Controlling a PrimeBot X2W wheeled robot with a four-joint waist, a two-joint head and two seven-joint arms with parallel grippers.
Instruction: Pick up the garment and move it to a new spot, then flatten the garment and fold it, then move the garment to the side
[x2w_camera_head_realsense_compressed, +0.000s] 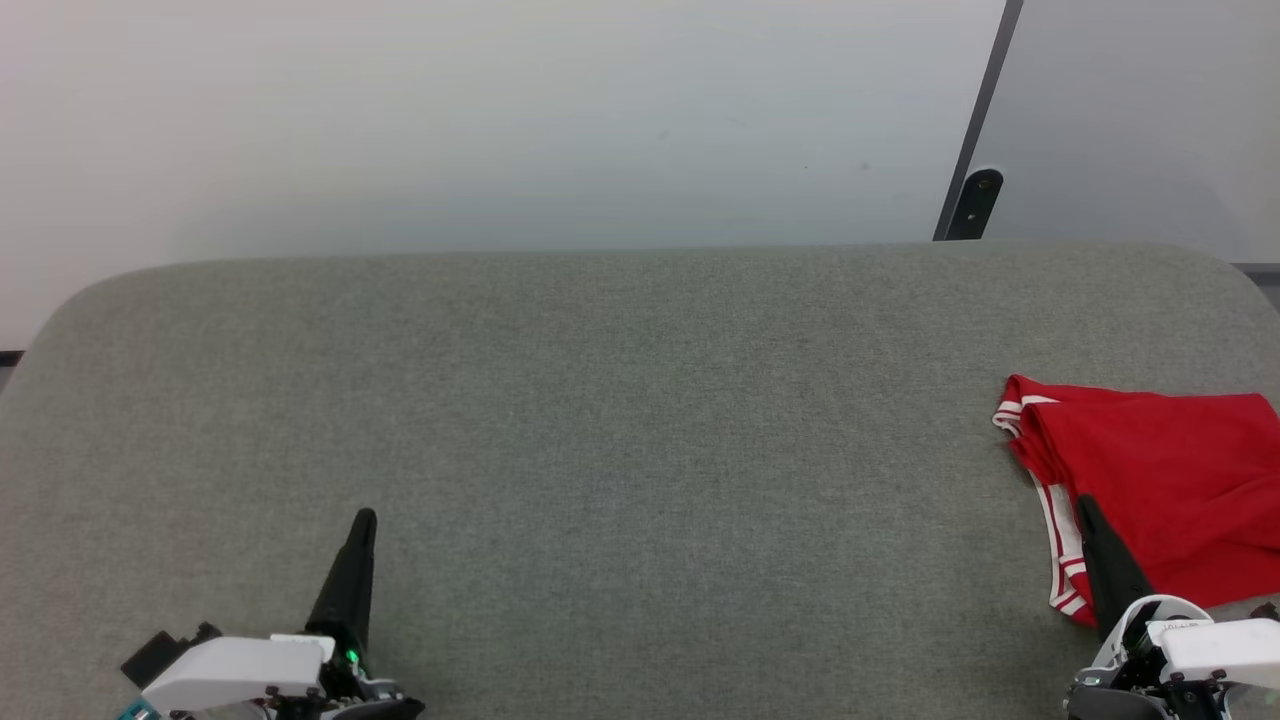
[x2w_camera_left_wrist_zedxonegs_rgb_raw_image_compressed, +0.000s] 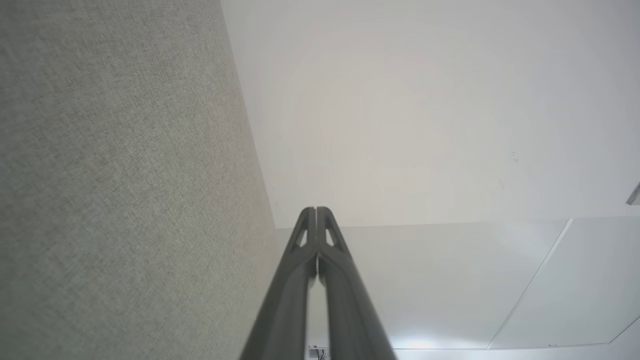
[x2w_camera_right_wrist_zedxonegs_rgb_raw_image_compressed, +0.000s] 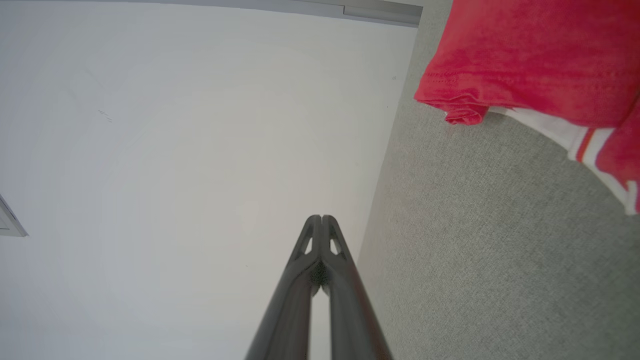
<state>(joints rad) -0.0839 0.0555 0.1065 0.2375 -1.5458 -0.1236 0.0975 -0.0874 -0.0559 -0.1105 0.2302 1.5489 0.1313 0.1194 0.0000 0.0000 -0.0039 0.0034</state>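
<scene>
Red jersey T-shirt (x2w_camera_head_realsense_compressed: 1165, 480) with white striped trim sits folded at the right edge of the frame, on the grey fabric-covered table (x2w_camera_head_realsense_compressed: 600, 420). Right gripper (x2w_camera_head_realsense_compressed: 1088, 512) is clenched empty, overlapping the shirt's lower-left edge. The left gripper (x2w_camera_head_realsense_compressed: 364, 522) is pinched closed too, lower left.

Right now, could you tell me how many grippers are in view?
2. The left gripper, shut, is lower left over the grey surface; the right gripper, shut, is lower right by the striped edge of the garment.
</scene>
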